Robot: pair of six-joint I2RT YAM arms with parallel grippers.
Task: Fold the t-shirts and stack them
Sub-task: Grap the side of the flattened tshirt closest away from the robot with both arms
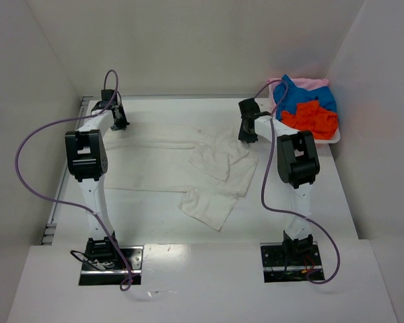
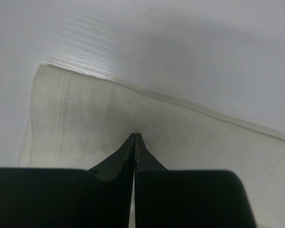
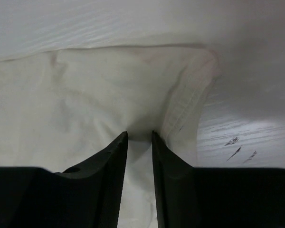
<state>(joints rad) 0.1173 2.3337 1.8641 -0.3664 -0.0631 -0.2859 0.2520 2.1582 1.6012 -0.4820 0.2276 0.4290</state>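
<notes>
So the whole setup sits in a white box: plain white walls (image 1: 188, 40) behind and on both sides, and a white table (image 1: 310, 202) with a faint grain you only notice in the wrist views. There are a few small dark scuff marks (image 3: 235, 142) on the bare surface just beside the cloth on the right

The big off-white t-shirt (image 1: 209, 168) is spread across the middle of the table, mostly flat on the left and rumpled and folded over itself toward the right and the near side. The shallow white tray (image 1: 316, 140) sits at the far right corner against the wall, with the blue t-shirt (image 1: 299, 97), the orange-red t-shirt (image 1: 313, 118) and the pink t-shirt (image 1: 313, 83) heaped in it, pink at the back

The left gripper (image 2: 135, 135) is down at the far left end of the off-white shirt, near its corner, with its jaws pressed fully together and the tips touching the cloth. I honestly can't tell if any fabric is pinched in there. The right gripper (image 3: 139, 135) is at the far right end by a stitched hem, jaws a narrow gap apart, tips on the shirt with cloth showing in the gap, but nothing looks clamped

Both arms are bolted to metal plates (image 1: 111, 259) on the near ledge, and purple cables (image 1: 27, 155) loop off each arm
</notes>
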